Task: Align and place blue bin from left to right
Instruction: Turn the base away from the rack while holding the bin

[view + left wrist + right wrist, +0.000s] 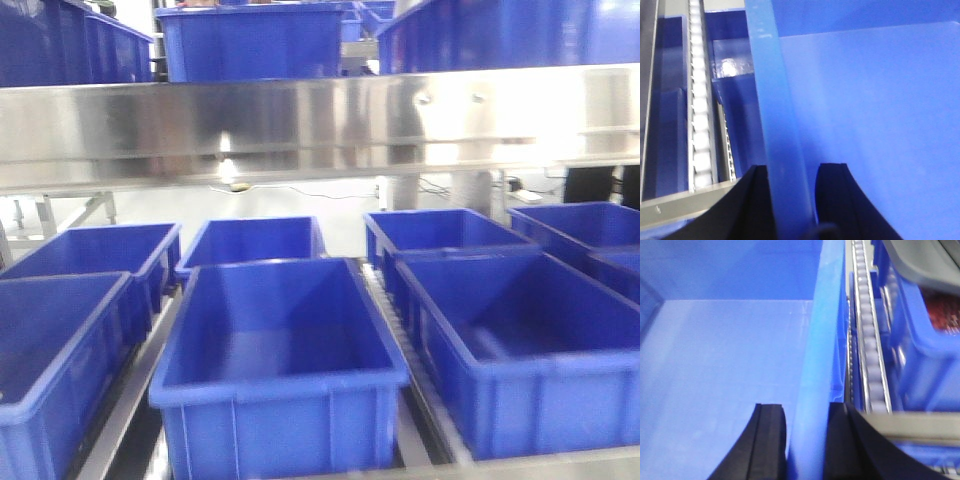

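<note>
1. The left gripper points down over the left wall of the blue bin. One black finger is outside the rim and one inside. The outer finger lies against the rim, but a thin blue strip shows beside the inner one. Whether the wall is actually clamped cannot be told.
2. The right gripper straddles the opposite wall in the same way. Its two fingers are drawn in close against both faces of the rim, so it appears to have the wall pinched.
3. In the front view the blue bin sits in the front row of the middle lane. It is empty, with its long side running away from the camera.
4. Counting it, eight bins stand on the lower level. The other blue bins are two on the left, one behind the task bin and four on the right.
5. A roller track runs just beside the bin's right wall, between it and a neighbouring bin. That bin holds something reddish and blurred. Another track lies along the left wall.
6. Beyond, a steel shelf beam spans the view above the far bins.
7. At least four upper bins stand on the beam.
8. Beneath it, a cable lies on the pale floor.
</note>
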`<state>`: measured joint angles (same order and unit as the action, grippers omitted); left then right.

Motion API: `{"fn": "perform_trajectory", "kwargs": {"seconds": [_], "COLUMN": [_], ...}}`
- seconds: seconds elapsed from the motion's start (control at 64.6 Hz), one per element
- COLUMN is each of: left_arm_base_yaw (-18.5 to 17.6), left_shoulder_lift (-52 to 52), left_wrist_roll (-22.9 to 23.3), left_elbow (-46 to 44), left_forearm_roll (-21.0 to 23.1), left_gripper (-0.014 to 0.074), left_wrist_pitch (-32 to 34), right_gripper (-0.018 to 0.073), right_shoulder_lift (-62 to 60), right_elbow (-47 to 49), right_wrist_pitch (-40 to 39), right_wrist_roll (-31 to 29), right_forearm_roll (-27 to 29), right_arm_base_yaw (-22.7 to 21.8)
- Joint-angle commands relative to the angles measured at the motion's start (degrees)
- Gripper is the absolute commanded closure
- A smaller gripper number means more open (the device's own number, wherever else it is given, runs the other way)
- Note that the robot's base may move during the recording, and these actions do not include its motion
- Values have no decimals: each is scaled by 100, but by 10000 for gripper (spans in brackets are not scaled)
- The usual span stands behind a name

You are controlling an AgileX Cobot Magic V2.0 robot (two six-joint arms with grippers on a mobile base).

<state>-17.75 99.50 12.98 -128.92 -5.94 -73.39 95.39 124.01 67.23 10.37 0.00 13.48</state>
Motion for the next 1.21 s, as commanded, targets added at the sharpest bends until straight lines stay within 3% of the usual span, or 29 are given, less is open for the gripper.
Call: {"fn": "perform_trajectory", "kwargs": {"seconds": [0.0,1.192], "left_arm_base_yaw": [-27,-27], "left_shoulder_lift": [-153,-153], "left_wrist_roll": [-80,-80], "left_elbow": [-106,-106], "left_forearm_roll": [28,28], "left_gripper": [706,706], "left_wrist_pitch": [343,343], "right_gripper": [711,711], "right_shoulder_lift": [-134,-134], "right_elbow": [116,116], "right_wrist_pitch": [-617,-617], "right_wrist_roll": [-140,-140], "right_forearm_roll": [-180,-180], "right_arm_base_yaw": [-32,-32]}}
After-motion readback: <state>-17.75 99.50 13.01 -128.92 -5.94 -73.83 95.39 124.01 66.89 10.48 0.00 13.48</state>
